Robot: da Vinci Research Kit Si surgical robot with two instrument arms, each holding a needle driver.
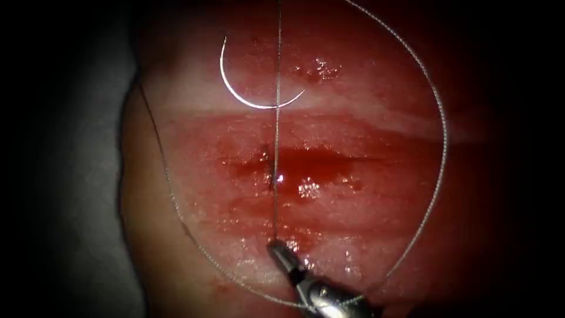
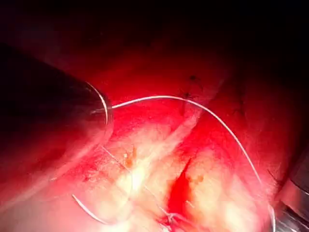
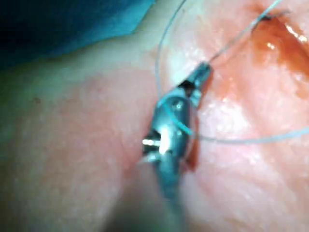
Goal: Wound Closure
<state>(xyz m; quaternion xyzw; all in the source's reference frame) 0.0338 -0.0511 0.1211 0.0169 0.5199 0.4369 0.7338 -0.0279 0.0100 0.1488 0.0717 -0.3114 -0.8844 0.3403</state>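
The curved needle [image 1: 253,101] lies free on the tissue [image 1: 365,212] beyond the cut [image 1: 312,165], up and to the left, held by no tool and not in the tissue. A thread [image 1: 278,70] runs taut from the top edge down through a stitch at the cut to my right tool [image 1: 275,246], whose jaws are shut on it just below the cut. The right wrist view shows the same grip, right tool [image 3: 203,72] on the thread [image 3: 236,38]. A dark shaft [image 2: 43,125] of my left tool meets the thread [image 2: 159,98]; its jaws are hidden.
A wide slack loop of thread [image 1: 442,147] sweeps around the right side of the cut and back over the right tool. Another strand [image 1: 170,182] trails down the tissue's left edge. Red fluid [image 1: 306,162] pools in the cut.
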